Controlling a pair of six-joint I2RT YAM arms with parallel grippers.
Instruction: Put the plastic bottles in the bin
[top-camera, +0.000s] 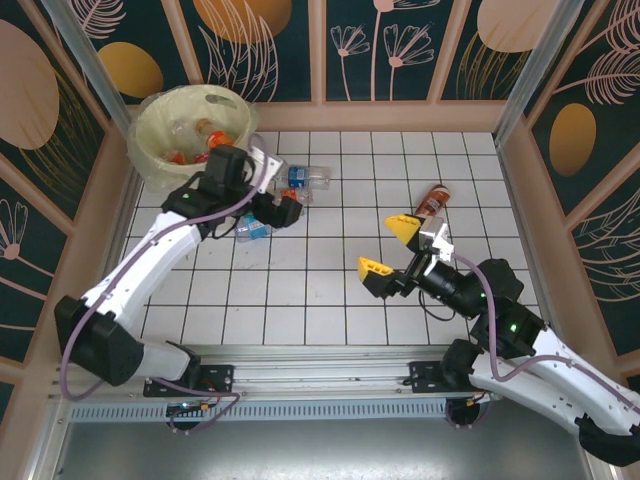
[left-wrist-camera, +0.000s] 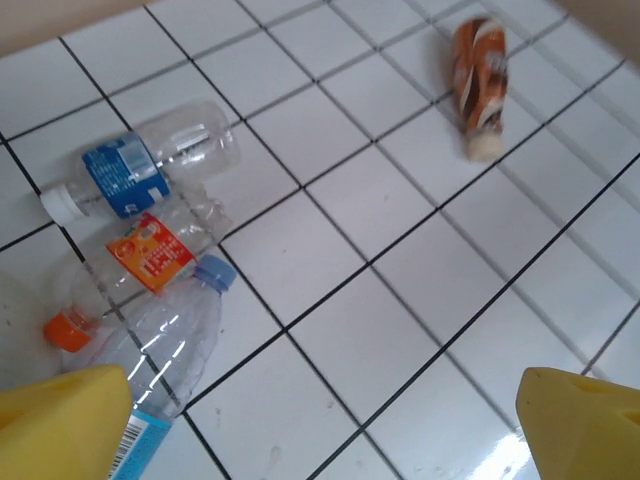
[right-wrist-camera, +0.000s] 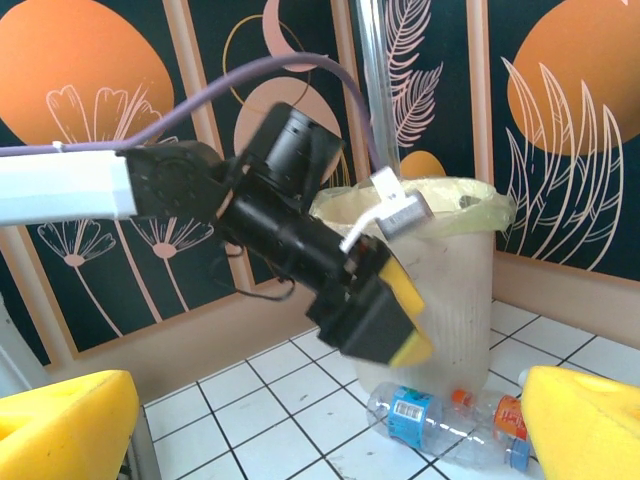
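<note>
The bin (top-camera: 160, 140), cream-white with a pale-yellow liner, stands in the far left corner with several plastic bottles inside. My left gripper (top-camera: 280, 212) hovers open just right of it, above three bottles lying together: a blue-labelled one (left-wrist-camera: 140, 170), an orange-labelled one with an orange cap (left-wrist-camera: 145, 262) and a clear one with a blue cap (left-wrist-camera: 170, 335). Its yellow fingertips (left-wrist-camera: 60, 425) hold nothing. An orange bottle (top-camera: 432, 200) lies apart at mid right. My right gripper (top-camera: 390, 247) stands open and empty near that bottle, facing the bin (right-wrist-camera: 455, 270).
Wooden-framed patterned walls (top-camera: 400, 50) enclose the white tiled floor (top-camera: 330, 290). The left arm's wrist and purple cable (right-wrist-camera: 200, 85) cross in front of the bin in the right wrist view. A metal rail (top-camera: 320, 375) runs along the near edge.
</note>
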